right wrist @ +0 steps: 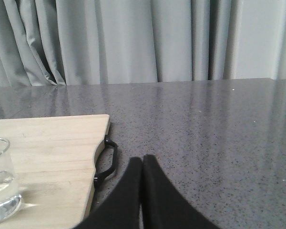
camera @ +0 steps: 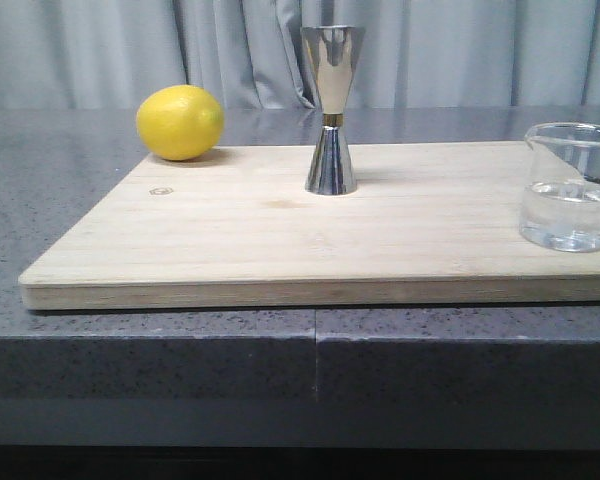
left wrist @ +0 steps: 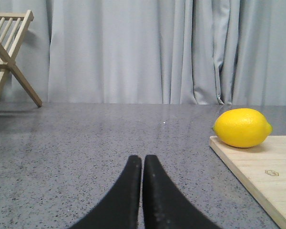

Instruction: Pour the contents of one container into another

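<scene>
the small clear glass beaker [camera: 570,187], part full of clear liquid, stands upright at the right edge of the front frame on the pale wooden cutting board [camera: 280,240], while the shiny steel hourglass jigger [camera: 331,110] stands upright near the frame's centre, well apart from it. in the right wrist view you will find the beaker at lower left, beside the right fingers [right wrist: 142,164], so that arm looks nearer. both the right and left fingers [left wrist: 142,164] are pressed together, holding nothing.
</scene>
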You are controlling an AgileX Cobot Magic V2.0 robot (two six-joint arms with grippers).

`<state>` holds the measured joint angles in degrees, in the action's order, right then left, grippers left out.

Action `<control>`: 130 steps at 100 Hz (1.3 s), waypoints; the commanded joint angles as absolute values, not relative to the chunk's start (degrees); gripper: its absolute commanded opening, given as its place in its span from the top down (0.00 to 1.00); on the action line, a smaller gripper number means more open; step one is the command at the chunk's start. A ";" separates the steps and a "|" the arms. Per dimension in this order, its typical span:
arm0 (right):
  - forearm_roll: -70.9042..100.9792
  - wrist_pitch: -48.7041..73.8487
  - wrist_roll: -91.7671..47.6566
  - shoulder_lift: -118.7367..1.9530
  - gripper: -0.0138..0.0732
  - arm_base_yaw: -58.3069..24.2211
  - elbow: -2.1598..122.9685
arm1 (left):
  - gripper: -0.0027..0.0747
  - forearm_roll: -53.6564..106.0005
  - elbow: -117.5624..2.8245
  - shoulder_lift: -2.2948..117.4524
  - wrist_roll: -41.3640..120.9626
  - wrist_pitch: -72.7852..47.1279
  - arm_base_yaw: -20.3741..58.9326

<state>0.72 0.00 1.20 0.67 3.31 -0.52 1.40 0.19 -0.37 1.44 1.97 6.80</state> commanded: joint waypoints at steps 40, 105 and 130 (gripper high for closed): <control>0.00 -4.31 1.06 1.67 0.92 3.23 -2.03 | 0.99 1.48 1.49 -1.67 1.33 6.40 7.26; 0.00 -4.95 1.06 1.67 0.92 3.23 -2.03 | 0.99 1.48 1.49 -1.67 1.33 6.40 7.26; 0.00 -5.59 1.06 1.67 0.92 3.23 -2.03 | 0.99 1.48 1.49 -1.67 1.33 6.40 7.26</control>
